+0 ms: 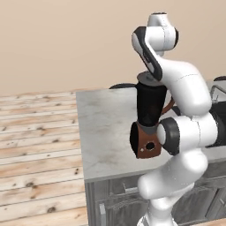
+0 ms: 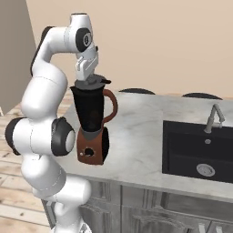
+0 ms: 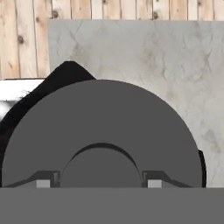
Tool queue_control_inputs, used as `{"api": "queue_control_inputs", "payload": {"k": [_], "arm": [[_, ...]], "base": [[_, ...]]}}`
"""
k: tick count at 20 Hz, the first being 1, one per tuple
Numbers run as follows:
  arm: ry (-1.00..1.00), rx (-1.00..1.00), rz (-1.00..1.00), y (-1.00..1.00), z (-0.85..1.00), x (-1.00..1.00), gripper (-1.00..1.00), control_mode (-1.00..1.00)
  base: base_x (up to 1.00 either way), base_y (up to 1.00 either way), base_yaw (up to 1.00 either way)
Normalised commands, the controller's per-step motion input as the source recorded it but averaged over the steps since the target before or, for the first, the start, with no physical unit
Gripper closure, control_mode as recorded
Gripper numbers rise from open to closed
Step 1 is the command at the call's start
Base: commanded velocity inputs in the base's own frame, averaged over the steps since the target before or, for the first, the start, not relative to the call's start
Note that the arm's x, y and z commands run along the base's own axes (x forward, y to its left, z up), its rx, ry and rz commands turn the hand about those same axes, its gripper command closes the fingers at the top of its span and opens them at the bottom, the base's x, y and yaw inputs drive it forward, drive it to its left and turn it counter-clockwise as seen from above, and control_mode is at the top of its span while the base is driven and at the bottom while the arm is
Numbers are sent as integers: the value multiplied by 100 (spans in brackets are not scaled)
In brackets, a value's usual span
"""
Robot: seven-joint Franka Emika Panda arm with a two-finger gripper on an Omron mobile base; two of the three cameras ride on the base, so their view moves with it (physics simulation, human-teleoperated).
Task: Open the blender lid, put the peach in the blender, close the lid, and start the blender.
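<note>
Tall blender (image 2: 93, 127) with glossy near-black tapered jar and smooth reddish-brown plastic-looking base; round, flat, matt dark grey blender lid (image 3: 103, 131); pale grey veined marble-like countertop (image 1: 106, 132), smooth; matt black sink basin (image 2: 193, 150) with brushed-metal tap (image 2: 214, 116); knotty light wood plank floor (image 1: 37, 145).

Dark-jar blender (image 2: 92, 125) upright on counter, red-brown base & handle; grey blender lid (image 3: 103, 135) on rim

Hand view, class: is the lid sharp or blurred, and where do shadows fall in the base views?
Hand view: the lid is sharp-edged, flat grey, no glare. Right base view: the blender casts only a faint shadow on the counter. Left base view: even, soft light.
</note>
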Motion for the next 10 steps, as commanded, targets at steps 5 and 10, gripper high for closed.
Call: {"api": "queue_control_inputs", "payload": {"k": [5, 10], "arm": [[-3, 4, 1, 0, -1, -52, 100, -100], [0, 1, 2, 0, 0, -24, 100, -100]], "base": [[0, 0, 0], [0, 0, 0]]}}
